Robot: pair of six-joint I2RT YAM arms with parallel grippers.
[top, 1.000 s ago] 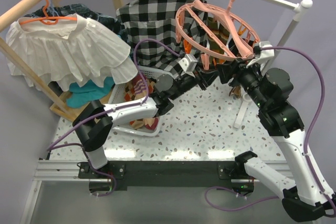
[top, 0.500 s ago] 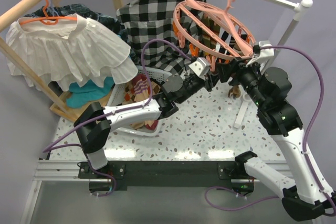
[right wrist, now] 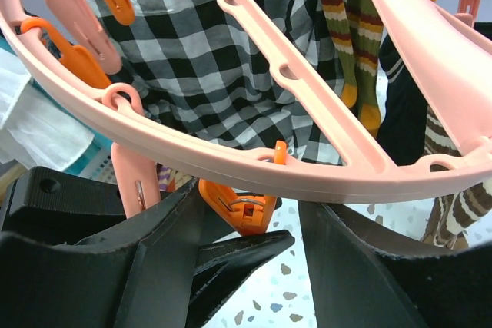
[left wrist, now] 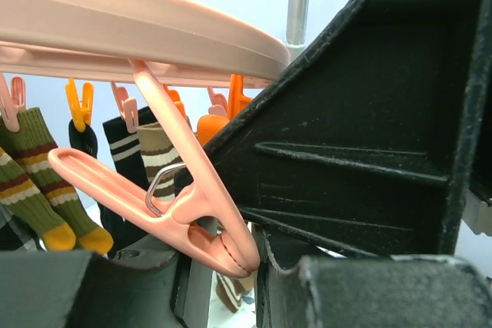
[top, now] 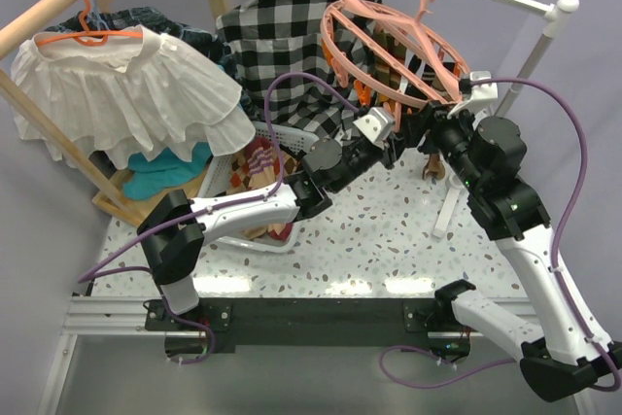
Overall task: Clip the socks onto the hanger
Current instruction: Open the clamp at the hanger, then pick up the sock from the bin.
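Left hand (top: 389, 143), grip not discernible, pink peg (left wrist: 184, 205) between fingers (left wrist: 369, 151); right hand (right wrist: 250, 243) parted around orange peg (right wrist: 238, 207) under hanger (right wrist: 231, 163) bearing striped socks (right wrist: 338, 28)

From above, the tips of the left hand (top: 387, 146) and right hand (top: 425, 133) are lost beneath the hanger (top: 337, 46); whether either grips anything cannot be told. The white basket (top: 282, 133) is partly covered by the left arm (top: 243, 206). In the left wrist view the ring runs off the left edge, a pink peg (left wrist: 181, 209) sinks its tip between blurred dark fingers (left wrist: 46, 289), and an olive striped sock (left wrist: 34, 151) is cut by the same edge. The right wrist view crops the socks (right wrist: 350, 28) at the top; an orange peg (right wrist: 242, 209) sits half behind the ring.
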